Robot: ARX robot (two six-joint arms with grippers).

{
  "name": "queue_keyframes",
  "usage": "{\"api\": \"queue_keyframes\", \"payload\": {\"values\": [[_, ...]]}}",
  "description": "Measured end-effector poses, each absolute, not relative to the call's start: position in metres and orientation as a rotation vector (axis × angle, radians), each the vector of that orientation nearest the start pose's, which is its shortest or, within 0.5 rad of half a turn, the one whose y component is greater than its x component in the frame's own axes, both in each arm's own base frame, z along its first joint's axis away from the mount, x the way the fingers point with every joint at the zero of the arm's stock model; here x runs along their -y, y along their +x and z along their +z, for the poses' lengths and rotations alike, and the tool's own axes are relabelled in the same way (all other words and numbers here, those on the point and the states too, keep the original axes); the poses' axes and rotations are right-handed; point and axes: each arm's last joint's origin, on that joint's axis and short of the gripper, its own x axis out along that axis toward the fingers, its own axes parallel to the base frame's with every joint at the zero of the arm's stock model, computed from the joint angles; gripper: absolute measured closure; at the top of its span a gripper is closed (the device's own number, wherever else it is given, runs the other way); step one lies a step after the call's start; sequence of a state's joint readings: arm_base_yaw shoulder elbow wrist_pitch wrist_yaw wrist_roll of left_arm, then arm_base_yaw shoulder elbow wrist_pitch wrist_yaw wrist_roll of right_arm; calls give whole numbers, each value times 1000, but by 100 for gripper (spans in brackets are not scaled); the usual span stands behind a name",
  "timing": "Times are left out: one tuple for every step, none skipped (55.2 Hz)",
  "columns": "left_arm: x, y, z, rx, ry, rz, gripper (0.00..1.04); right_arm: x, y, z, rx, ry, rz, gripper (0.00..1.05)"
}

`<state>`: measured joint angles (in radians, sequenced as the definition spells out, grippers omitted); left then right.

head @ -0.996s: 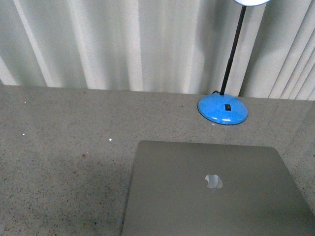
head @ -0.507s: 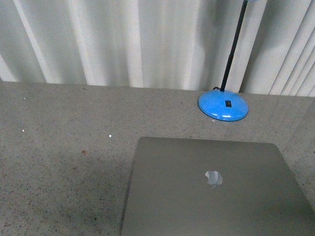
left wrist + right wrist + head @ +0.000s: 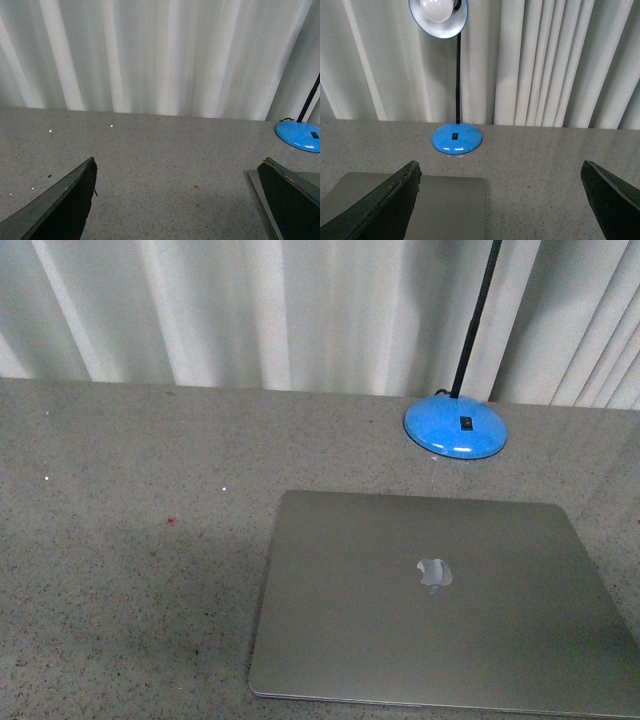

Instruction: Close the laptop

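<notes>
- Since a second ago the front view has tipped down: the laptop [image 3: 435, 610] sits higher in frame, its near edge now showing, and the lamp head has slid out of the top. The laptop has not shifted against the lamp base [image 3: 455, 430].
- Laptop lies lid-down and flat, apple logo up, on the right half of the table [image 3: 130, 570]; judged shut, so the task looks done.
- Long axis runs left-right across the robot's front; lamp base just beyond its far edge, apart from it.
- Left gripper [image 3: 180, 200]: jaws spread wide, nothing between; laptop corner shows by one finger, off to the arm's right.
- Right gripper [image 3: 500, 200]: jaws spread wide, empty, laptop partly under its view. Right arm looks nearer.
- Surface: grey speckled stone-like top with a few bright flecks.
- Room: pale pleated curtain [image 3: 250, 310] behind; lamp unlit in the right wrist view.
</notes>
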<state>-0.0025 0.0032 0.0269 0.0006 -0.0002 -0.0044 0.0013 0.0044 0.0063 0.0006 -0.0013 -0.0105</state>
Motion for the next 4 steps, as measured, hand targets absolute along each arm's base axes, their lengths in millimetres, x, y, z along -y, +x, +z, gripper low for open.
{"api": "queue_keyframes", "payload": {"values": [[0, 96, 172, 24, -4, -2, 7, 0, 98, 165, 2, -10, 3, 7], [0, 96, 172, 24, -4, -2, 7, 0, 98, 165, 2, -10, 3, 7], [0, 96, 172, 24, -4, -2, 7, 0, 98, 165, 2, -10, 3, 7], [0, 96, 172, 24, -4, -2, 7, 0, 98, 165, 2, -10, 3, 7]]}}
